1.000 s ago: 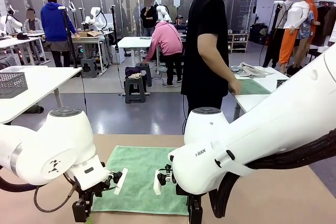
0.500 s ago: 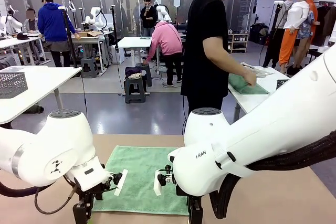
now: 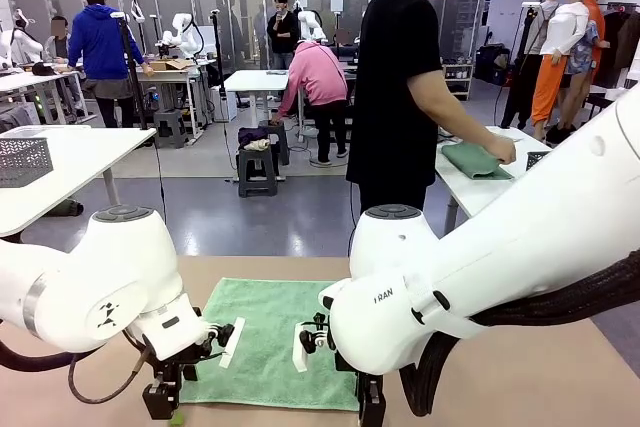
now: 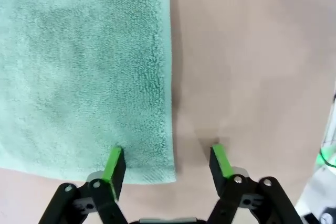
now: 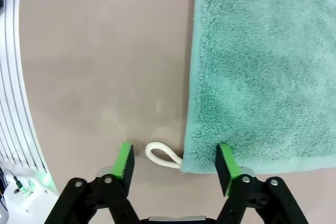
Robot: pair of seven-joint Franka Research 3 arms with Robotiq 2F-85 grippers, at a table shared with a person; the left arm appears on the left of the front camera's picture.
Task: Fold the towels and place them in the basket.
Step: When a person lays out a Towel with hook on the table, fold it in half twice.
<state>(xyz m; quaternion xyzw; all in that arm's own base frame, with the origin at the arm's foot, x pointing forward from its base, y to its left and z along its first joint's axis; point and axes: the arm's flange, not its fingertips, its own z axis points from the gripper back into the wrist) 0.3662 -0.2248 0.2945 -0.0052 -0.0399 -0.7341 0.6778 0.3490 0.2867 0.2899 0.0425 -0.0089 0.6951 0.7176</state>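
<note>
Both arms are down at the near edge of the counter (image 3: 520, 377) now, and the left one has dipped a touch lower in the last second. The green towel (image 3: 275, 332) lies flat and unfolded in the middle of the counter, just as it did a moment ago.

The left claw (image 4: 167, 158) is spread wide. It straddles the towel's near left corner, one pad over the terry and one over bare counter.

The right claw (image 5: 173, 161) is spread a little less wide at the near right corner. The little white loop (image 5: 163, 156) sits right between its fingers. Neither claw has closed on anything yet.

At the far right, the person has been busy. The second green towel (image 3: 475, 160) was spread flat a second ago and is now a neat folded pad under the person's hand (image 3: 503, 152).

So one fold looks done over there. Here the corner pinch looks like the step in hand, and this towel's fold has not started.
</note>
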